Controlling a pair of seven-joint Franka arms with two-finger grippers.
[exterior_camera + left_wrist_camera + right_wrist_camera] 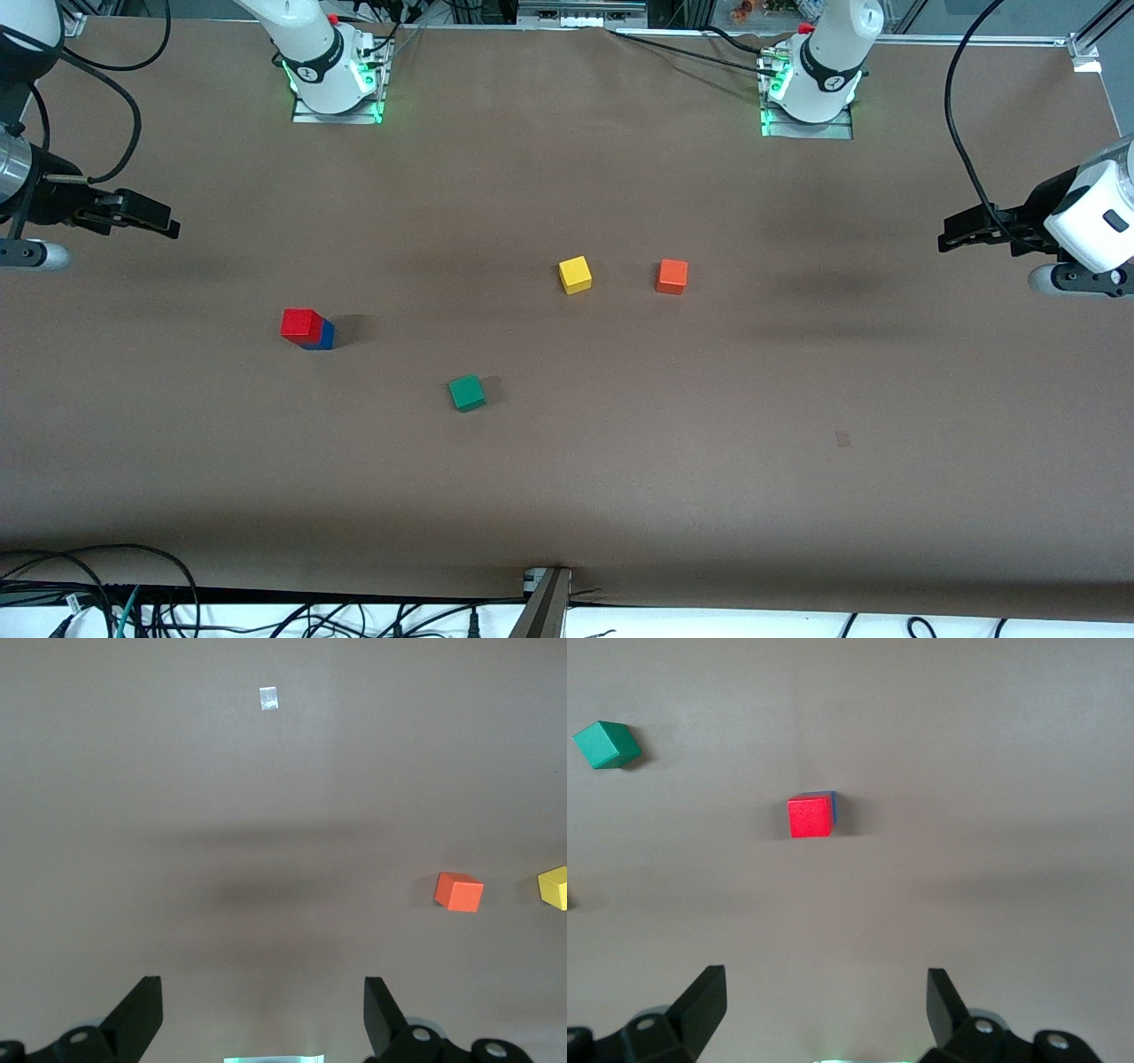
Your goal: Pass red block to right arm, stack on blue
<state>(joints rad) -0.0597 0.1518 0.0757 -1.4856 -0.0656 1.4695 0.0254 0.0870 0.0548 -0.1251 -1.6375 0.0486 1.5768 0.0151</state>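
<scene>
The red block [301,324] [810,816] rests on top of the blue block [325,336] [830,803], of which only a thin edge shows, toward the right arm's end of the table. My right gripper [164,221] [827,1001] hangs open and empty above bare table at that end, apart from the stack. My left gripper [952,232] [263,1010] hangs open and empty above bare table at the left arm's end.
A green cube [466,392] [606,744] lies nearer the front camera than the stack. A yellow cube [575,275] [555,887] and an orange cube [671,276] [459,892] sit mid-table. A small tape mark [842,438] [268,698] is on the brown table [797,372].
</scene>
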